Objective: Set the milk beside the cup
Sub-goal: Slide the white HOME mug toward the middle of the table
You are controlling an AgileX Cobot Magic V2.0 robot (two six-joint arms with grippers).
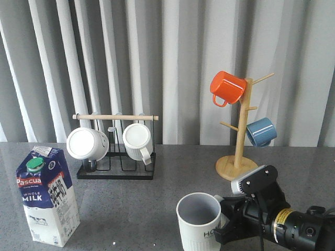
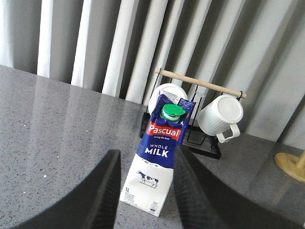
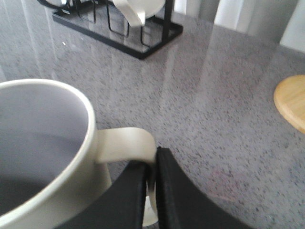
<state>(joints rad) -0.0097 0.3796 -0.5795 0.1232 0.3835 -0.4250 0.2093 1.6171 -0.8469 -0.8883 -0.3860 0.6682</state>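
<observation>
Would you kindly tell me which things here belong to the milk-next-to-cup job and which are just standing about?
Belong to the job:
- milk carton, upright at the table's front left
- ribbed cup, its handle pinched by the right claw
- left claw, open, facing the carton

Just standing about:
- black rack holding two white mugs
- wooden mug tree with an orange mug and a blue mug

Front view wide; wrist views close, sharing black mug rack (image 1: 115, 170)
</observation>
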